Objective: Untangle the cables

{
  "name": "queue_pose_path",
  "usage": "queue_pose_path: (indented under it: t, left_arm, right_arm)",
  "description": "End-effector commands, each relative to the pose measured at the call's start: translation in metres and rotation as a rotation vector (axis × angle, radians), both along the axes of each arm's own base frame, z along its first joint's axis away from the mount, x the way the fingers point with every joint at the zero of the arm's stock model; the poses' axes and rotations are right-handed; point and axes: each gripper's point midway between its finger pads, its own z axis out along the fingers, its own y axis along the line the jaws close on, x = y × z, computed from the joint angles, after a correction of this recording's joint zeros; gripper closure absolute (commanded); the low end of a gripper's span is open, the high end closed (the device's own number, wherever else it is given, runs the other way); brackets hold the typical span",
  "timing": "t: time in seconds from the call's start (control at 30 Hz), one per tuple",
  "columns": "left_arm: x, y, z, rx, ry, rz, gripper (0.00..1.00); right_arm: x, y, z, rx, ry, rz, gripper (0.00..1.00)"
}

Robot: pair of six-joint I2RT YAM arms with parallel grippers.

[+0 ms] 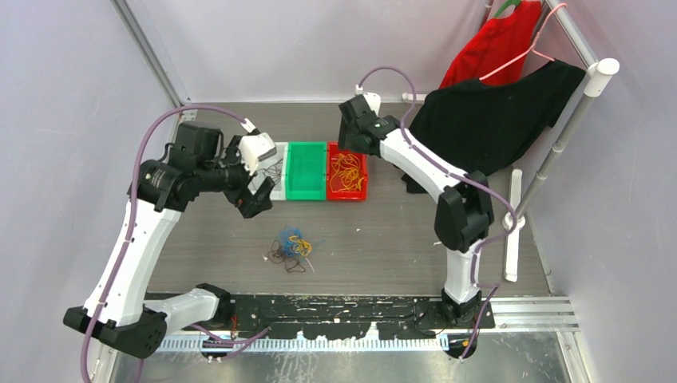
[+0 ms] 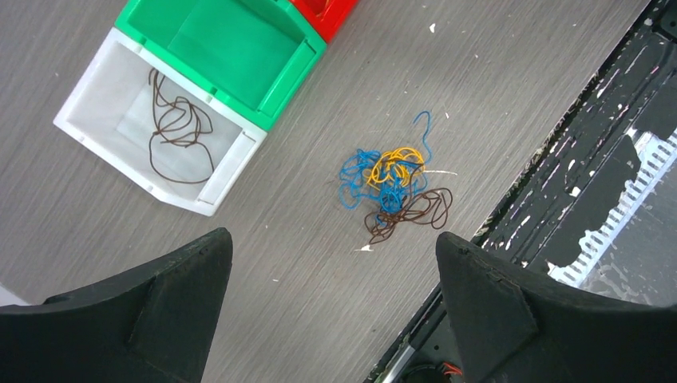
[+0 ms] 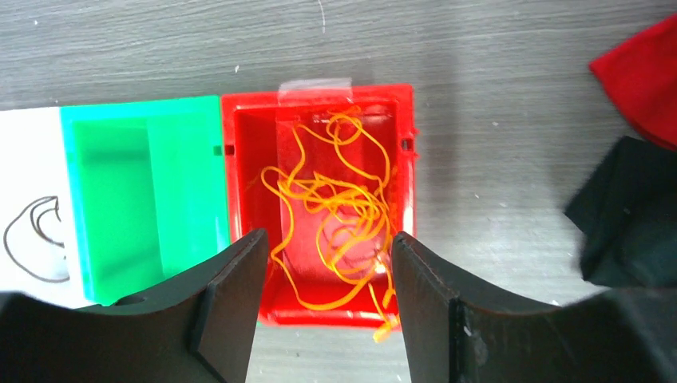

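Counts three bins in one row on the table (image 1: 383, 231): white bin (image 2: 80, 120) holding one dark brown strand (image 2: 172, 128), green bin (image 1: 306, 171), and red bin (image 1: 347, 196) holding a heap of orange strands (image 3: 335, 199), number not tellable. Finds one tangle of cables (image 1: 292, 249), blue, orange-yellow and dark brown knotted together, lying on bare table nearer the arm bases, apart from all bins, touched by neither gripper. Records two grippers, both with jaws spread and pinching nothing: left gripper (image 2: 331, 238) above the table beside the white bin, right gripper (image 3: 329, 236) over the red bin.
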Motion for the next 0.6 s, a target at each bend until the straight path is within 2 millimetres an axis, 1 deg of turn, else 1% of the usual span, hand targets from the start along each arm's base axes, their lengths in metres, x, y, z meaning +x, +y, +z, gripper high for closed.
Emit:
queue_pose_path:
  t: [0.0,0.1,0.2,0.3,0.37,0.43,0.57]
  left_arm:
    - [0.006,0.002,-0.007,-0.016,0.031,-0.02,0.02]
    - [0.012,0.006,-0.011,-0.03,0.05,-0.005,0.0]
    - [0.015,0.009,-0.014,-0.03,0.064,-0.004,0.01]
    - [0.015,0.007,-0.018,-0.035,0.079,-0.013,0.0]
    - [0.013,0.005,-0.021,-0.042,0.091,-0.021,0.01]
    - [0.012,0.005,-0.025,-0.043,0.1,-0.027,0.0]
    - [0.009,0.007,-0.031,-0.025,0.113,-0.034,0.01]
  right_arm:
    - [-0.031,-0.016,0.031,0.019,-0.033,0.007,0.36]
    - [-0.055,-0.028,0.027,-0.017,-0.03,0.008,0.36]
    - [-0.078,-0.03,0.022,-0.042,-0.042,0.031,0.36]
    - [-0.094,-0.028,0.014,-0.049,-0.034,0.041,0.4]
    - [-0.101,-0.023,0.007,-0.045,-0.017,0.057,0.44]
    - [-0.103,-0.018,0.0,-0.054,-0.006,0.067,0.48]
    - [-0.097,-0.013,-0.014,-0.083,0.012,0.067,0.53]
